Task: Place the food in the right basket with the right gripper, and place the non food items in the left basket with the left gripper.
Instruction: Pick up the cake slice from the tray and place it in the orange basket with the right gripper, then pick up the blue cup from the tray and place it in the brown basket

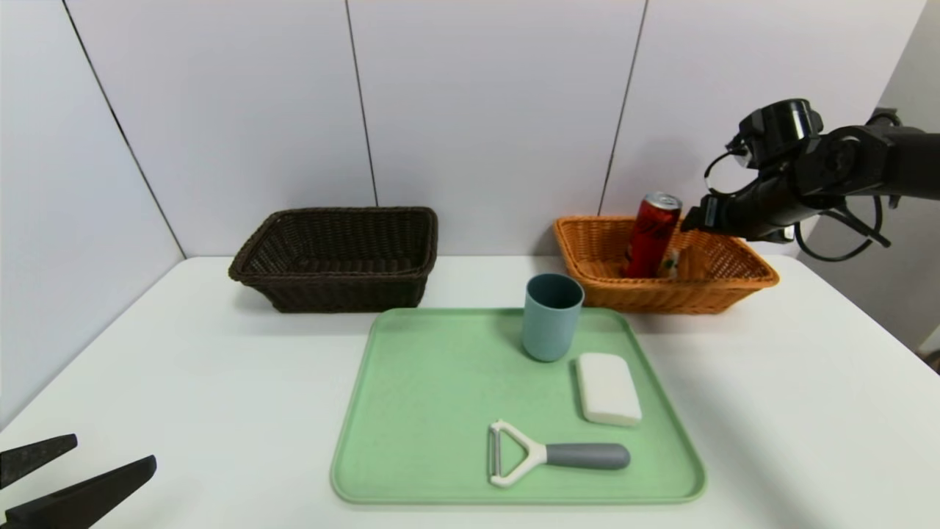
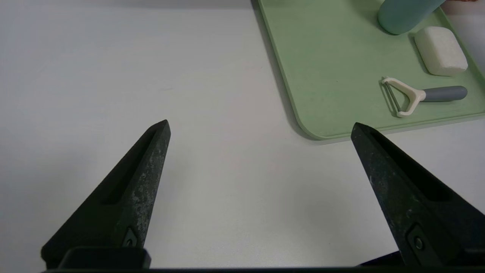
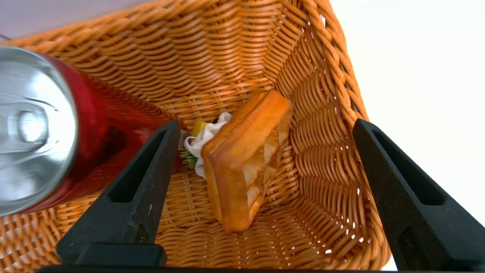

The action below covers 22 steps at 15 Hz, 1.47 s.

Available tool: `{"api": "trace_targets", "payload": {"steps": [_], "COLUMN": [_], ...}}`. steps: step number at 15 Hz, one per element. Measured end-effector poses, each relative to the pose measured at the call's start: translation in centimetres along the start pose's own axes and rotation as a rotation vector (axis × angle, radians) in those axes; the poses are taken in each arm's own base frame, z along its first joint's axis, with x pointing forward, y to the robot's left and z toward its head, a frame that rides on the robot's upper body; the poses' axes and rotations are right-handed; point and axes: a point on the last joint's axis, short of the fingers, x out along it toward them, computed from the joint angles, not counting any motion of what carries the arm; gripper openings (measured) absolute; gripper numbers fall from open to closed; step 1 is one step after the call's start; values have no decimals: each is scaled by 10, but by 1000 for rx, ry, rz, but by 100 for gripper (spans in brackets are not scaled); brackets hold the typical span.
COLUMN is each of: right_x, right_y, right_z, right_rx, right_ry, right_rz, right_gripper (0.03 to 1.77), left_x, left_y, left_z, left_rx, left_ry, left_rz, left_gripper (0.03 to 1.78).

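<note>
The right basket point(image 1: 734, 288), orange-tan wicker, holds both food items. The red soda can point(image 1: 651, 235) leans tilted inside it, and the cake wedge point(image 3: 246, 159) lies on its side on the basket floor point(image 3: 303, 227). My right gripper point(image 3: 265, 125) hovers open over the cake, touching nothing; in the head view it point(image 1: 698, 217) sits above the basket. On the green tray point(image 1: 418, 411) rest the blue-grey cup point(image 1: 551, 317), the white bar point(image 1: 608, 389) and the peeler point(image 1: 547, 455). The dark brown left basket point(image 1: 338, 257) holds nothing visible. My left gripper point(image 1: 114, 450) is open over bare table at front left.
The soda can point(image 3: 41, 125) stands close beside one right finger point(image 3: 140, 189). In the left wrist view the tray corner point(image 2: 314, 129) lies just ahead of my left gripper point(image 2: 260, 124). A white wall runs behind both baskets.
</note>
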Motion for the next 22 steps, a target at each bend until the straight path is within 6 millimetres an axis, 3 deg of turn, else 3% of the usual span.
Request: {"api": "trace_targets", "payload": {"steps": [5, 13, 17, 22], "right_x": [-41, -135, -172, -193], "right_y": [-6, -21, -20, -6], "right_z": [12, 25, 13, -16], "right_rx": [-2, 22, 7, -59], "right_ry": [-56, -155, -97, -34], "right_rz": [10, 68, 188, 272], "right_gripper": [164, 168, 169, 169], "left_x": [1, 2, 8, 21], "left_y": [0, 0, 2, 4], "left_z": [0, 2, 7, 21], "left_rx": [-2, -3, -30, -24], "left_ry": [5, -11, -21, -33], "left_rz": [1, 5, 1, -6], "left_gripper": [169, 169, 169, 169]}}
